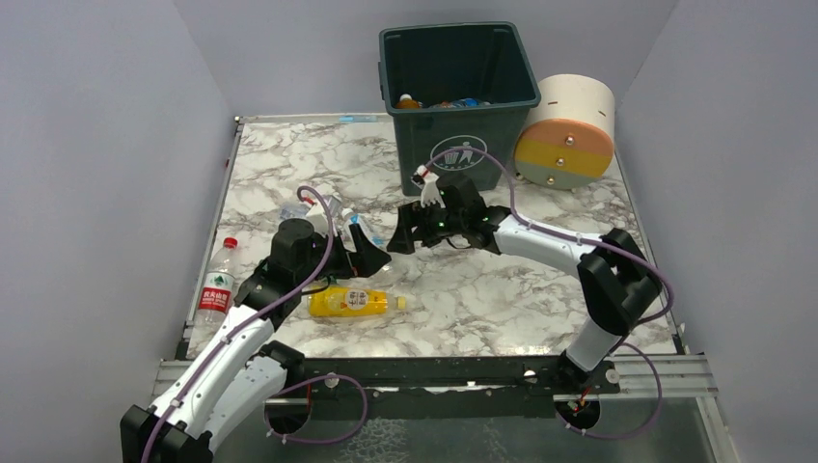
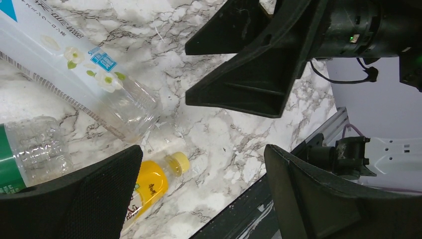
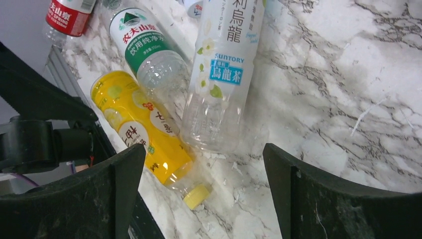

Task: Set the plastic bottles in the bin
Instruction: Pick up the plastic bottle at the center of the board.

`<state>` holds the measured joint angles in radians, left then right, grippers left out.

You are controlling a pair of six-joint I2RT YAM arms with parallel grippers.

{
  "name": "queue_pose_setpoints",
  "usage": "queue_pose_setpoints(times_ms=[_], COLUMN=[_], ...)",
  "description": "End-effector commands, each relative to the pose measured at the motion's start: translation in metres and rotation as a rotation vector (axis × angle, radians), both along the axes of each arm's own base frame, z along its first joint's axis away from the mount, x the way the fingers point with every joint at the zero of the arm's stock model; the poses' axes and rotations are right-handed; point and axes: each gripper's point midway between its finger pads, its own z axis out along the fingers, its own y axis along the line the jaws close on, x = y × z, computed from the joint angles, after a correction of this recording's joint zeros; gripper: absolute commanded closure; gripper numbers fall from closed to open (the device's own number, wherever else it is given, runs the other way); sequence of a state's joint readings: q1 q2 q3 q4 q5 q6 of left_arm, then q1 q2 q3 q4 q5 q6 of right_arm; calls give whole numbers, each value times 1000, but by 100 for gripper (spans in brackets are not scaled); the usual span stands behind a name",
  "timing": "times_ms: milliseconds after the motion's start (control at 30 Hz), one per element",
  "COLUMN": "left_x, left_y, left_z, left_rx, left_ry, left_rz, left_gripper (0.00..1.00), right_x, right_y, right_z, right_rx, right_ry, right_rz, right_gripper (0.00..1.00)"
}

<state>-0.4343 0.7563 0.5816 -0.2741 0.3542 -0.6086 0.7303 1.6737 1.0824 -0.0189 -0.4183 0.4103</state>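
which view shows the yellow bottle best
The right wrist view: the yellow bottle lies close up, body, label and cap all clear. Top external shows it whole but small; left wrist catches only its cap end.

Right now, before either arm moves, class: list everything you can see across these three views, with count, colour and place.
waste bin: one, dark green, upright, far centre of table
bottles inside the bin: several, count unclear, mixed colours
cylinder: one, cream with orange and grey-green face, on its side right of the bin
Suntory tea bottle: one, clear, white label, lying left of centre
green-labelled bottle: one, clear, lying beside the tea bottle
yellow bottle: one, yellow cap, lying near the front edge
red-labelled bottle: one, clear, red cap, left table edge
table: one, white-grey marble
left end effector: one, black, open, over the bottles
right end effector: one, black, open, facing the left one
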Motion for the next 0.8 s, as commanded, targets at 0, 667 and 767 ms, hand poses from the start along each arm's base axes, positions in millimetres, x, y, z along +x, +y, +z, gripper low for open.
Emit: queue_pose_setpoints(times_ms=[0,667,767], left_x=[-1,-12,-13], left_y=[2,7,7], left_z=[15,22,22], left_rx=[-10,-25,-26], left_ry=[-46,-64,-64], left_rz=[8,11,10], left_gripper=[1,1,1], right_x=[10,4,3], right_y=[15,55,57], right_z=[-4,-66,-71], right_rx=[-42,-211,-222], right_ry=[-55,-53,-51], right_rz=[0,31,33], right_gripper=[9,10,11])
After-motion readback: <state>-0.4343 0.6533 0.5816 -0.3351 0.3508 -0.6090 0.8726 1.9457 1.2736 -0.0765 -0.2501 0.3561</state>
